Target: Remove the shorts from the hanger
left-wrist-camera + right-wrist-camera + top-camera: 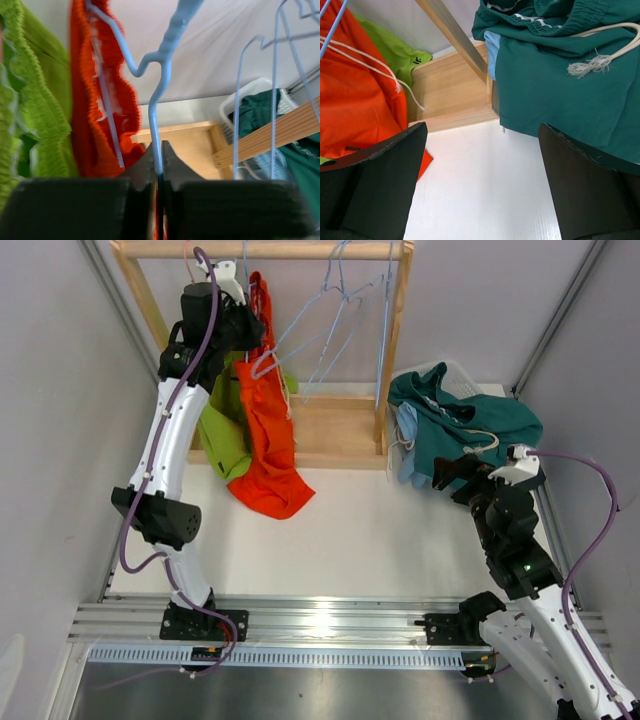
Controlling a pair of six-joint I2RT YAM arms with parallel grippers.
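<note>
Where the smooth white bench (380, 530) meets grey walls (50, 390), we see left fingers (172, 167) pinching a blue hanger (159, 100), right fingers (375, 175) spread; orange-red shorts (268, 440), lime shorts (222, 435) hang on wooden rack (340, 430), teal shorts (470, 420) in basket (462, 375).

The orange-red shorts (268, 450) and lime green shorts (222, 435) are soft matt cloth with ruffled waistbands; the teal shorts (465, 420) are smoother cloth with a cream cord drawstring (600, 60), frayed at its end. The hanger (160, 100) is thin wire with a smooth pale blue coating, and the rack (330, 430) is pale wood with visible grain. The surface (370, 540) is smooth matt white, the left hand (159, 157) matt black
</note>
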